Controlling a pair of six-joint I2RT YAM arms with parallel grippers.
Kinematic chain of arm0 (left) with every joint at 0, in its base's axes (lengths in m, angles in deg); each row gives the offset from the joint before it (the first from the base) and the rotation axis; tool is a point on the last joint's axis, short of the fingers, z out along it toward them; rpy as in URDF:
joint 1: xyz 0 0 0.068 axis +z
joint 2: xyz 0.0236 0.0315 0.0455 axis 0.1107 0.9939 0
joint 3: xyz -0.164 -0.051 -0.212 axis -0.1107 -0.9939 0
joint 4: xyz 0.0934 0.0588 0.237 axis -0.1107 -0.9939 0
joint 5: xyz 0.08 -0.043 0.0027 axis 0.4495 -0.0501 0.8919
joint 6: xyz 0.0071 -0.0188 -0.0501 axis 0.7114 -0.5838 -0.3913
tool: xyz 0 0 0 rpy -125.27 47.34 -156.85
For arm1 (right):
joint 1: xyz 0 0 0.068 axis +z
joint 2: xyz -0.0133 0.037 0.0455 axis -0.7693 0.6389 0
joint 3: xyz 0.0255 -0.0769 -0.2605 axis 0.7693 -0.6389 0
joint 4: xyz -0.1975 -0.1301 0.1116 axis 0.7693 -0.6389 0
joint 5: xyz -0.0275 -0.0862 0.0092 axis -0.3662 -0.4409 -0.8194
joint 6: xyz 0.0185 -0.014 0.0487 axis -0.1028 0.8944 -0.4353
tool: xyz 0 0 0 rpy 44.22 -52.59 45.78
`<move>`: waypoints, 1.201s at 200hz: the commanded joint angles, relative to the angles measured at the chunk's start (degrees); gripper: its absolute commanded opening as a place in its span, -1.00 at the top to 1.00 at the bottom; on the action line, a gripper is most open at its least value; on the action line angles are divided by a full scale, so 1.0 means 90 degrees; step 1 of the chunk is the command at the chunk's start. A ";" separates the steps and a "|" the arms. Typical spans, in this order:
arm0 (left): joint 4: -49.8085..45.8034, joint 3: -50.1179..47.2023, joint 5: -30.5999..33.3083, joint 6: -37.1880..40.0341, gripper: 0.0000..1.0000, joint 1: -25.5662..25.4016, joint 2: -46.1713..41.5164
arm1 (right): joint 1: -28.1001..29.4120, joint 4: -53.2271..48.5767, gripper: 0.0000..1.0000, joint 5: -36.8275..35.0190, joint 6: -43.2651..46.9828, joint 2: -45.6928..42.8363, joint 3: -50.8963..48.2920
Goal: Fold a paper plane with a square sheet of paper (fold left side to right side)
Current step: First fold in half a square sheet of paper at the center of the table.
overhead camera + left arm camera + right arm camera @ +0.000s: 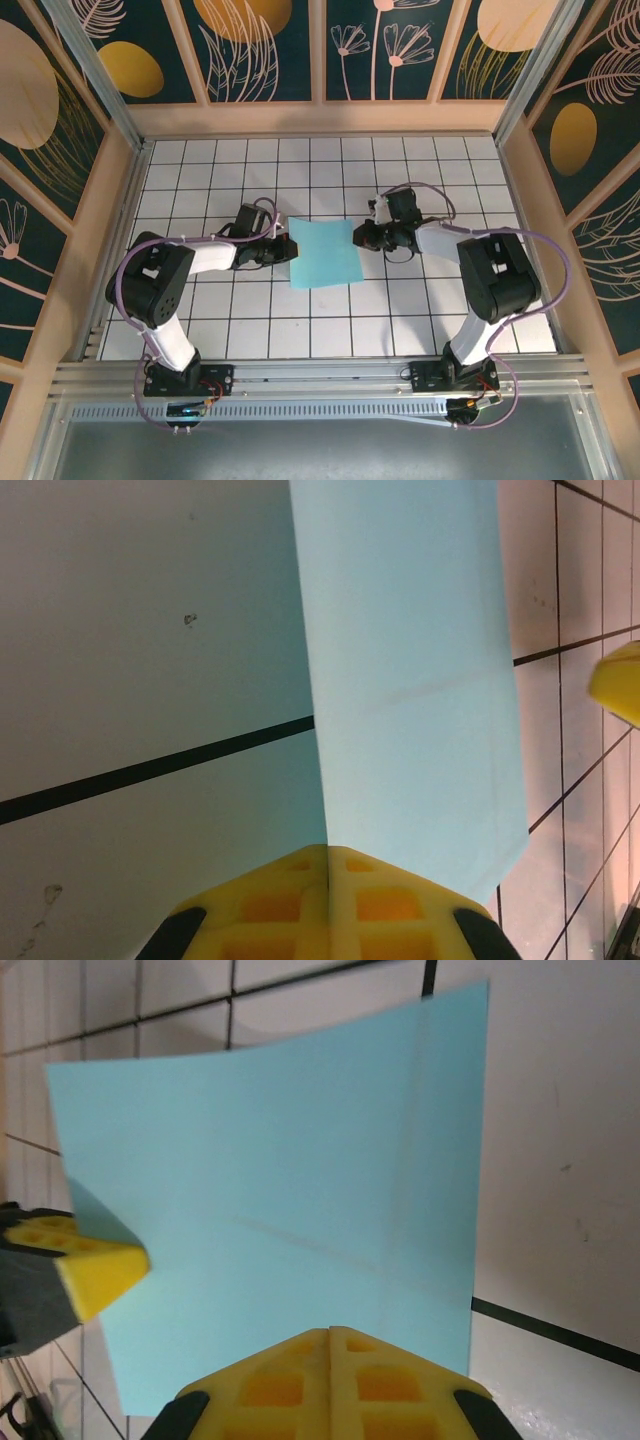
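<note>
The square sheet of paper (323, 252) lies turquoise-blue in the middle of the tiled table, with faint crease lines across it (300, 1240). My left gripper (282, 250) is shut on its left edge. In the left wrist view the paper (410, 680) rises straight out of the seam between the closed yellow jaws (328, 852). That edge is lifted off the table. My right gripper (362, 238) is shut at the sheet's right edge, its closed tips (330, 1332) over the paper (280, 1180). Whether they pinch it is hidden. No folded paper plane is in view.
The white grid table (230, 330) is boxed in by wooden walls (520, 200) on three sides. Both arms reach inward from the near rail (320, 375). The left gripper's yellow fingers (95, 1270) show in the right wrist view, and a right finger (615, 685) in the left wrist view.
</note>
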 commanded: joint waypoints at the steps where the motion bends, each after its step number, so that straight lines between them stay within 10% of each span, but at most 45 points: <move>1: -0.0359 0.0253 0.0074 0.0284 1.00 -0.0023 0.0095 | 0.0138 -0.0015 1.00 -0.0334 0.0021 0.0297 0.0285; 90: -0.0775 0.0709 0.0052 0.0555 1.00 -0.0023 0.0280 | 0.0233 -0.0407 1.00 -0.0695 0.0234 0.0719 0.0335; 145: -0.0630 0.0842 -0.0171 0.0302 0.42 -0.0021 0.0141 | 0.0283 -0.0448 1.00 -0.0900 0.0118 0.0728 0.0264; 240: 0.0382 0.0794 -0.0983 -0.0450 -0.01 -0.0049 0.0007 | 0.0334 -0.0437 1.00 -0.0959 0.0068 0.0763 0.0285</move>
